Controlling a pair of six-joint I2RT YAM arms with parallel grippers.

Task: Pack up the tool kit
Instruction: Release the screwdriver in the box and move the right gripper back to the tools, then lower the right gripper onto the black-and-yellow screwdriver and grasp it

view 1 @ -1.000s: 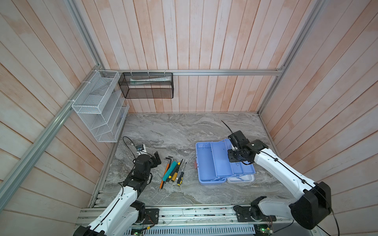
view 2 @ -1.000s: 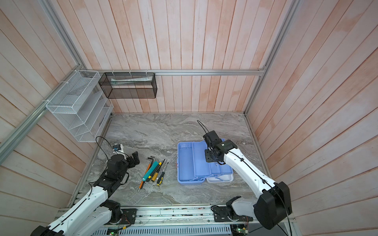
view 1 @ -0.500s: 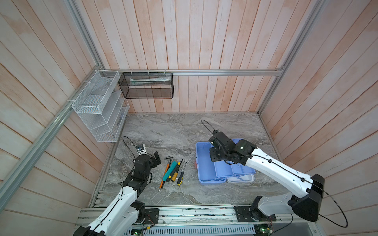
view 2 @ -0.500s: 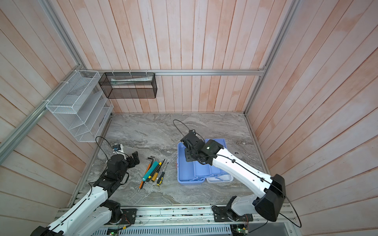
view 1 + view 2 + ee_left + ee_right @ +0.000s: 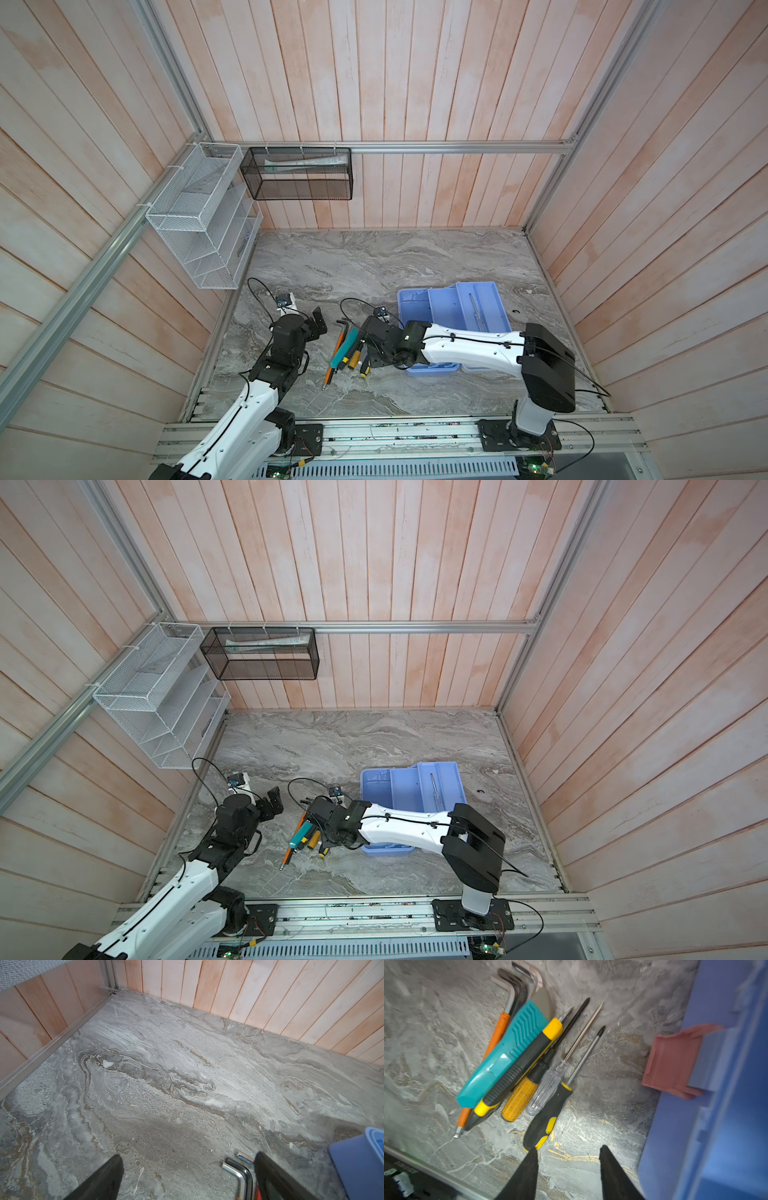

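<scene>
- Your case (image 5: 409, 299) stands open on the worktop (image 5: 374, 257), right of the middle in both top views. The right arm (image 5: 465, 353) stretches across its near side.
- That arm is the first hazard. I judge that a careless swing back could clip the tray (image 5: 446, 309), which sits askew on the base, and knock it off.
- The case is light blue. One thin metal tool (image 5: 475, 309) lies in the tray, and a pink clasp (image 5: 672, 1061) sticks out from the side wall. The lid is mostly hidden under the arm.
- The rest of the kit lies just left of the case in a tight bundle: teal tool (image 5: 500, 1057), orange stick (image 5: 497, 1032), hex keys (image 5: 512, 987) and several screwdrivers (image 5: 519, 1103), all touching or overlapping.
- The right pincer (image 5: 569, 1148) is partly spread with nothing between its tips. One tip is right at the butt of the black-and-yellow screwdriver (image 5: 544, 1118).
- If you grip it there, the long shaft will likely droop or swing. The round handles can also roll, and the clear-handled screwdriver (image 5: 544, 1088) pressed against it may get dragged along.
- The left pincer (image 5: 189, 1155) is spread wide and empty, with one finger just beside the hex keys. Drop it carelessly and you nudge the bundle.
</scene>
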